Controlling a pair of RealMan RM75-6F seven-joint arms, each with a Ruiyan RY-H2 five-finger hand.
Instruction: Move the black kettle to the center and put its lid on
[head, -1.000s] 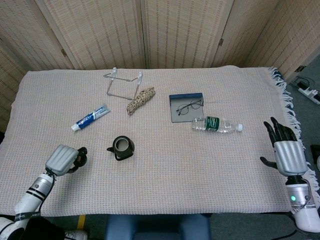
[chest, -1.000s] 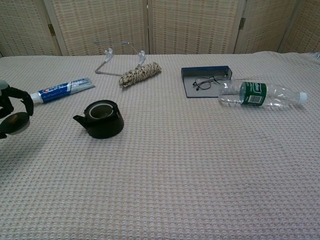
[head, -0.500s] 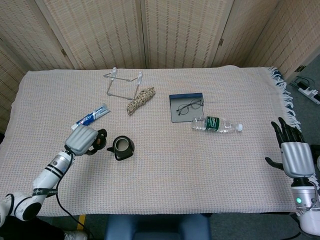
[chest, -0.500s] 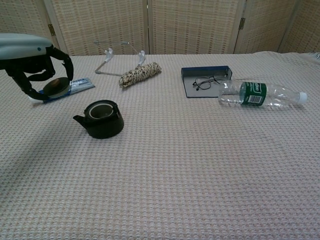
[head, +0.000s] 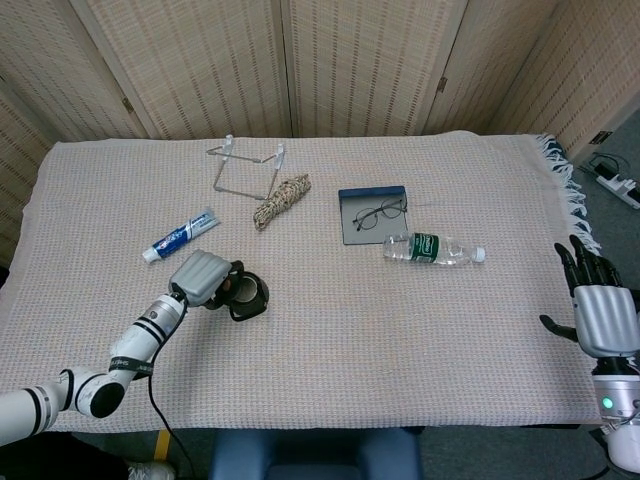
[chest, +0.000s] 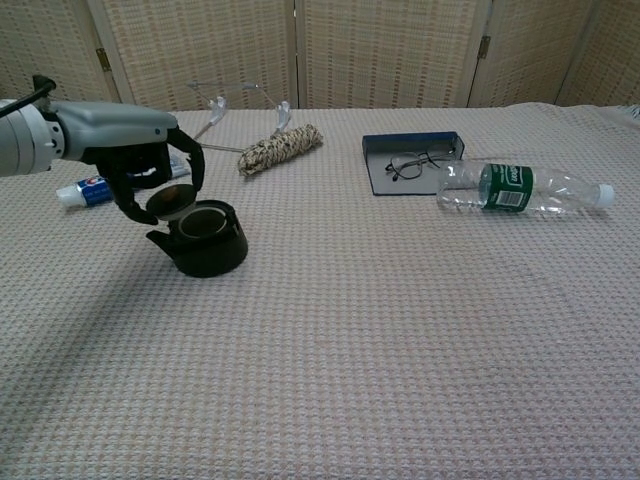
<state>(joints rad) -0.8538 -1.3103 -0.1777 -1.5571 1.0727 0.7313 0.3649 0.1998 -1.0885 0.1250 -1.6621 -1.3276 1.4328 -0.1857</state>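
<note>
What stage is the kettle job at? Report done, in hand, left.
Done: the lid is picked up and the left robot hand holds it just over the black kettle. In hand: the lid is tilted at the kettle's open mouth, not seated. Left: seat the lid; the kettle looks left of the cloth's center, so moving it seems undone. The right robot hand is open at the edge.
</note>
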